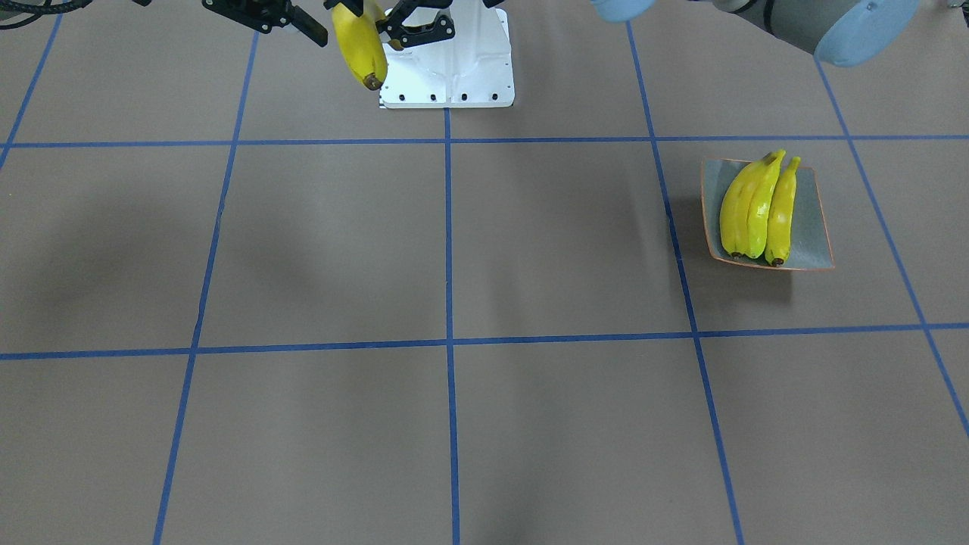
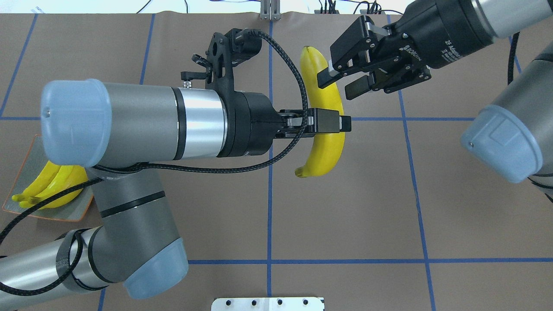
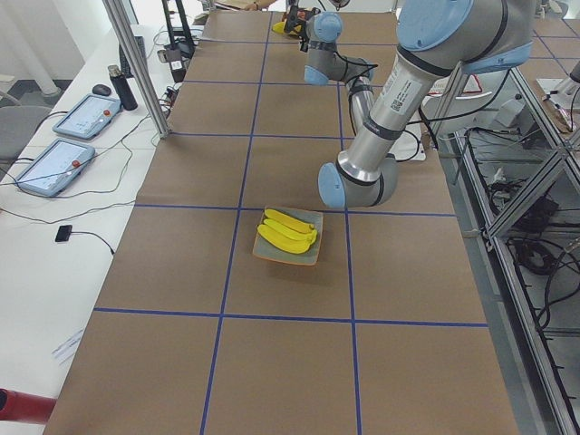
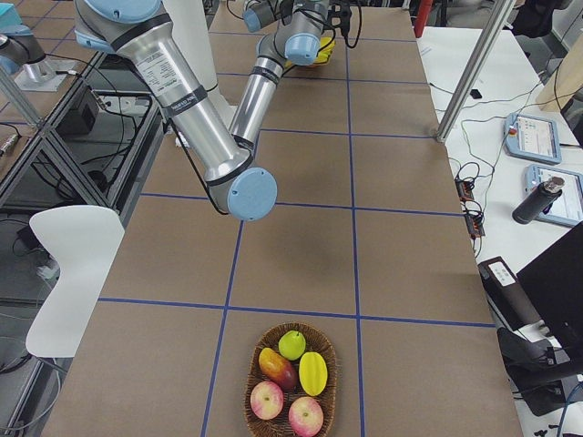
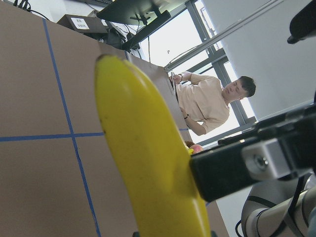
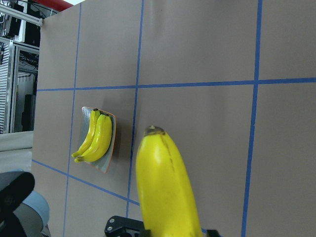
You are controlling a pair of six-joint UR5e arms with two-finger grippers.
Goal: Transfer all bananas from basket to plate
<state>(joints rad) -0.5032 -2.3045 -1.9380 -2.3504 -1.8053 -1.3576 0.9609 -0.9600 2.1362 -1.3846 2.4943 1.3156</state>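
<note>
One banana [image 2: 326, 129] hangs in the air over the table's middle, also seen in the front view [image 1: 359, 45]. My left gripper [image 2: 337, 124] is shut on its middle. My right gripper [image 2: 345, 82] is open, with its fingers astride the banana's far half; I cannot tell whether they touch it. Three bananas [image 1: 757, 208] lie side by side on the grey-blue plate [image 1: 821, 227] with the orange rim. The plate sits on my left side, partly under my left arm in the overhead view [image 2: 34, 151]. It also shows in the right wrist view [image 6: 86, 118].
A woven basket [image 4: 248, 391] with apples, a pear and other fruit stands at the table's end on my right; no banana shows in it. The white robot base [image 1: 469, 68] is at my edge of the table. A person [image 5: 207, 101] sits beyond the table.
</note>
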